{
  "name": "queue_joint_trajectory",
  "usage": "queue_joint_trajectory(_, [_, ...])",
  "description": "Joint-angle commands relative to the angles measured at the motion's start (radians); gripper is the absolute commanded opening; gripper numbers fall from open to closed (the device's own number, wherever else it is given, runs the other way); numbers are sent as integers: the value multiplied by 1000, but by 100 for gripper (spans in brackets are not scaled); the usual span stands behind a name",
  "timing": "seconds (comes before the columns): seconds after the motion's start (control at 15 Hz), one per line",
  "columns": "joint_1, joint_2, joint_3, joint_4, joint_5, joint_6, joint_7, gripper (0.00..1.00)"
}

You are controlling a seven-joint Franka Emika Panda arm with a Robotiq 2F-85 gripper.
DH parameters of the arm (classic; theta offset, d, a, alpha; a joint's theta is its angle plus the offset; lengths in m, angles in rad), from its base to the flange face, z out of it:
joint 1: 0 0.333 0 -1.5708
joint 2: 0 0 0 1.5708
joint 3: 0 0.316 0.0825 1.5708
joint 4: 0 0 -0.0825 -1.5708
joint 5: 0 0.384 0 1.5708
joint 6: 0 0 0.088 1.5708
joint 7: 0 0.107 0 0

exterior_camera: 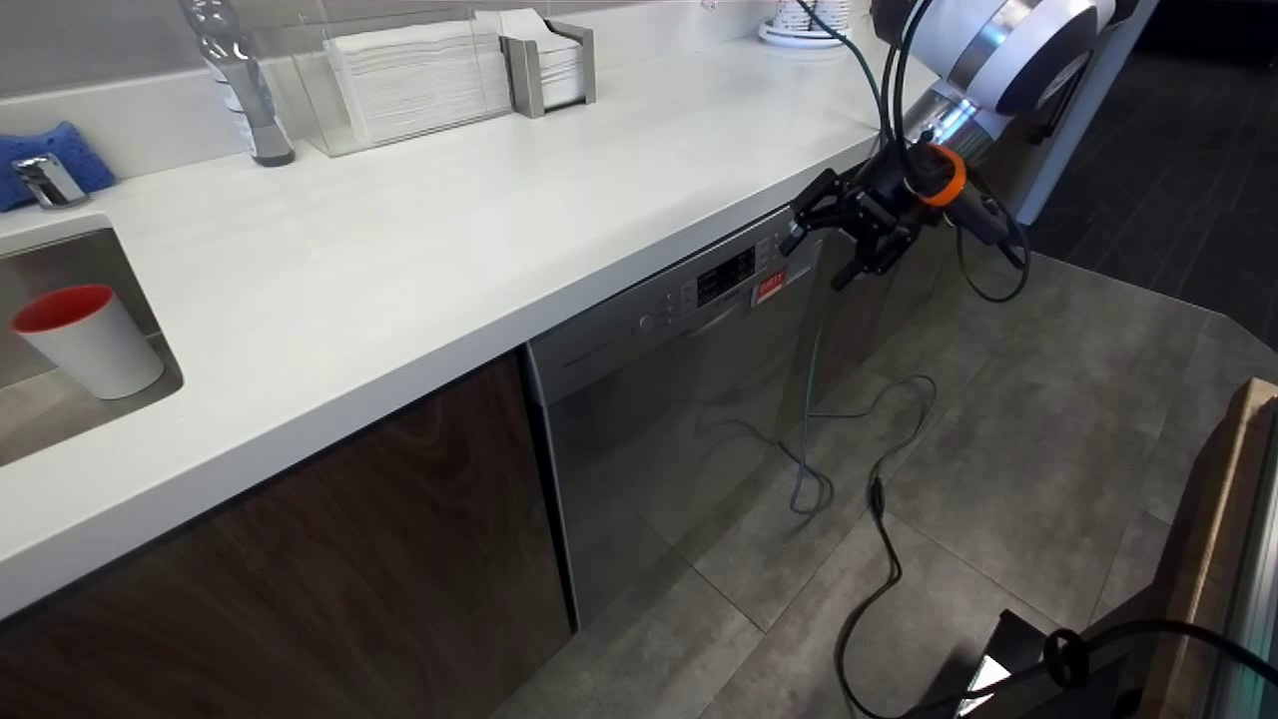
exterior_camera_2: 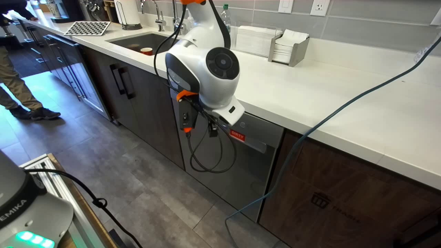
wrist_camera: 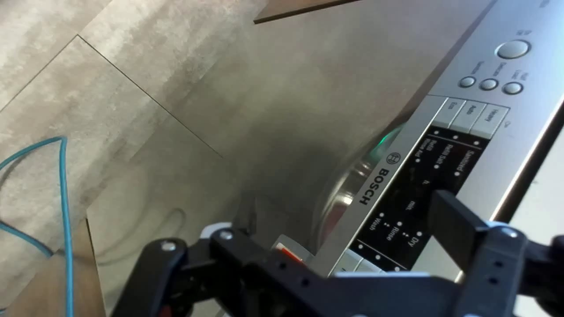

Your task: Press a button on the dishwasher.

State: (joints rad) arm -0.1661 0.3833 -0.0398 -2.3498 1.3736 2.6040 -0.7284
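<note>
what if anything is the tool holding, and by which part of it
Nothing is held: the tool stands open, and the wrist view shows no object between its jaws, with the dishwasher beyond.

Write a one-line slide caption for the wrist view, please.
Open end effector at the dishwasher: one fingertip shows against the dark display, with round buttons higher in the frame.

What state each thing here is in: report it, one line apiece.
Bosch dishwasher: shut
Dishwasher display: dark, no lit digits visible
Red sign: reads DIRTY
Robotiq gripper: open, nothing held
Red-lined cup: mouth up in the sink
Under-sink cabinet doors: shut
Trash cabinet: shut
Plastic bottle: upright, green cap on
Metal napkin holder: stocked
Robot base lights: lit green
</note>
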Motion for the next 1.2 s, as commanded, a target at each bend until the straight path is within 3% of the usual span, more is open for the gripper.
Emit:
queue_joint_trajectory(0.0, [-10,1,12,-13,123,8,-4,94])
queue_joint_trajectory(0.13, [-10,3,11,-12,180,2,-15,69])
queue_joint_trajectory(0.2, [-11,6,10,-9,207,-1,-21,69])
queue_joint_trajectory(0.8, [-8,33,4,3,420,-9,-54,5])
queue_joint_trajectory(1.13, [-7,48,1,15,547,-13,-85,0])
